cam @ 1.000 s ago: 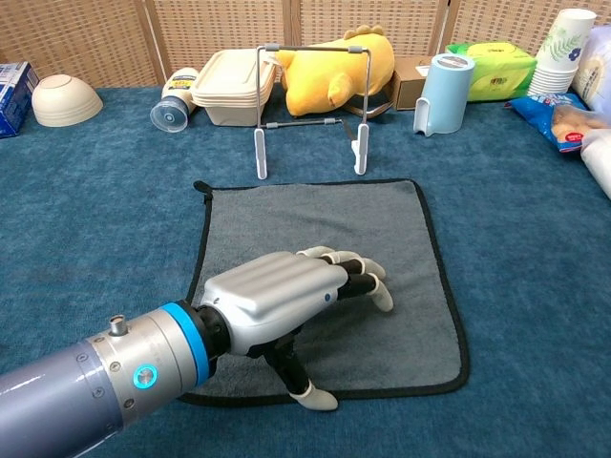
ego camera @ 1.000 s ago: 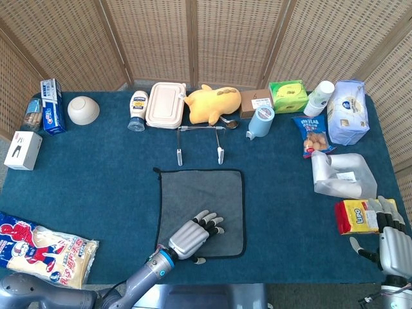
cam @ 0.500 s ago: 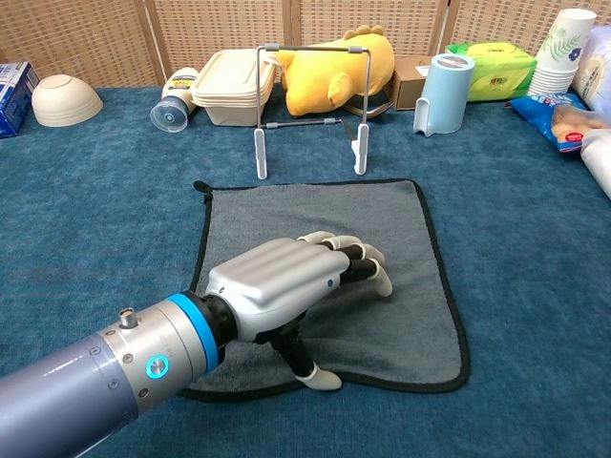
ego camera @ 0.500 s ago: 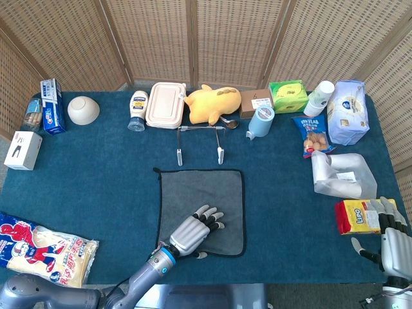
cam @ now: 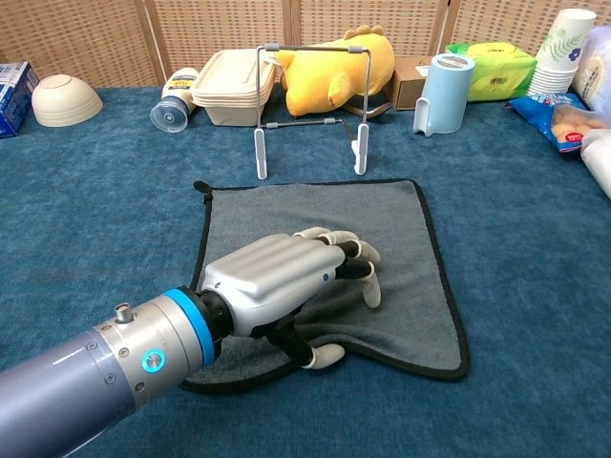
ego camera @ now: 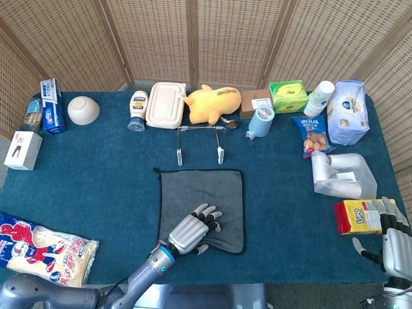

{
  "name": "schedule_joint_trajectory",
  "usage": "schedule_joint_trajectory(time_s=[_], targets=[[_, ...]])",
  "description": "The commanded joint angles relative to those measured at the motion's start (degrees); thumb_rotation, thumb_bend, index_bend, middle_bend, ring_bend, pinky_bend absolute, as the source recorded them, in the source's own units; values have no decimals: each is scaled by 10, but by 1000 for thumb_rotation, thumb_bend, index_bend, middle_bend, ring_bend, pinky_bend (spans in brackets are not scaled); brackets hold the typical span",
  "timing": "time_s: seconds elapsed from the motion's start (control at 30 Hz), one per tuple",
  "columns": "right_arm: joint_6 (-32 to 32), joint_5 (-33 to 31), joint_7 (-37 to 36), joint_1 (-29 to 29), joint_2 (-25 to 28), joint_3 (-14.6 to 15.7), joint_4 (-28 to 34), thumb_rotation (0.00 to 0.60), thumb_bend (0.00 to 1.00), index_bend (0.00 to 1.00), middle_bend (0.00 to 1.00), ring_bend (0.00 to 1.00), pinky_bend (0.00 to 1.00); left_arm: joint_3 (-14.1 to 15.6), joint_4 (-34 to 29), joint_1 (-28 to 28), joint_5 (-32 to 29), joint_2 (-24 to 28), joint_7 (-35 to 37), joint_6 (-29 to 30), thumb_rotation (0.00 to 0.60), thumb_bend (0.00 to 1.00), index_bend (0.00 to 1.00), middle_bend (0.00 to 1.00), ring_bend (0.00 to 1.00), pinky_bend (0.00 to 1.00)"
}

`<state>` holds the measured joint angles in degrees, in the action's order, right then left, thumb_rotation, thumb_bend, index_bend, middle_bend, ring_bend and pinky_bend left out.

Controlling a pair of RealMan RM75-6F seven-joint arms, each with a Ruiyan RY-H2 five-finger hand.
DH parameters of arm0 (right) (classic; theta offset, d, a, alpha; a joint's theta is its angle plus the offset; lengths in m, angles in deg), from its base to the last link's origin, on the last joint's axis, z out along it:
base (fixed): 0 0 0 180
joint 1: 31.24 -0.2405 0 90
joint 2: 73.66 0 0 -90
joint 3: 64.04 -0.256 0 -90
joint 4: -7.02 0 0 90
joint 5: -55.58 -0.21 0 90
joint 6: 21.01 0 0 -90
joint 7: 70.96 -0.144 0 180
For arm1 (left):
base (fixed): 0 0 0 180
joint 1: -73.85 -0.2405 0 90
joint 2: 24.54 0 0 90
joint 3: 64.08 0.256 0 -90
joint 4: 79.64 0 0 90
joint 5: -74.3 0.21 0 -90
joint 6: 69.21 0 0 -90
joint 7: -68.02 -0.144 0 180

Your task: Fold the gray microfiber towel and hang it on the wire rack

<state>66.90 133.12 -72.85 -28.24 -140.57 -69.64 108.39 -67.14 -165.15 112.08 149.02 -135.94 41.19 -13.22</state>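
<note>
The gray towel (ego camera: 203, 193) with black edging lies flat on the blue table, also plain in the chest view (cam: 325, 215). My left hand (ego camera: 190, 232) (cam: 277, 281) lies on its near left part, fingers curled down onto the cloth and thumb hooked at the near edge, which is drawn in and bunched between them. The wire rack (ego camera: 199, 138) (cam: 310, 110) stands upright just beyond the towel's far edge. My right hand (ego camera: 394, 244) hangs at the table's near right corner, fingers apart, holding nothing.
Behind the rack sit a yellow plush (ego camera: 212, 103), a lunch box (ego camera: 165, 104) and a blue cup (ego camera: 261, 121). A yellow packet (ego camera: 357, 215) and silver pouch (ego camera: 341, 174) lie by my right hand. A snack bag (ego camera: 45, 248) lies near left.
My left hand has stayed in place and curled its fingers. The thumb has drawn the towel's near edge inward, so that edge now curves up and bunches. The right hand has barely moved.
</note>
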Motion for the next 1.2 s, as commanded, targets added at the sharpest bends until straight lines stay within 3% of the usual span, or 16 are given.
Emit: schedule_joint_trajectory(time_s=[0.03,0.43,0.83,1.2], targets=[[0,0,-1,1,0,0,0,600,212,51,11,0,0,0,-1,0,0,1,1,0,600,457,339,152,24,0],[0,2,-3,2,0,0,2,600,212,54,11,0,0,5,-6,-3,-8,8,-1,-2,600,537,393,161,35,0],[4,6,-13,6,2,2,1,600,213,57,11,0,0,-2,-19,-3,-13,12,-4,3,600,611,525,181,36,0],[1,5,-29,8,2,1,-10,600,211,58,11,0,0,-36,-63,20,-23,56,-30,-4,600,611,545,184,26,0]])
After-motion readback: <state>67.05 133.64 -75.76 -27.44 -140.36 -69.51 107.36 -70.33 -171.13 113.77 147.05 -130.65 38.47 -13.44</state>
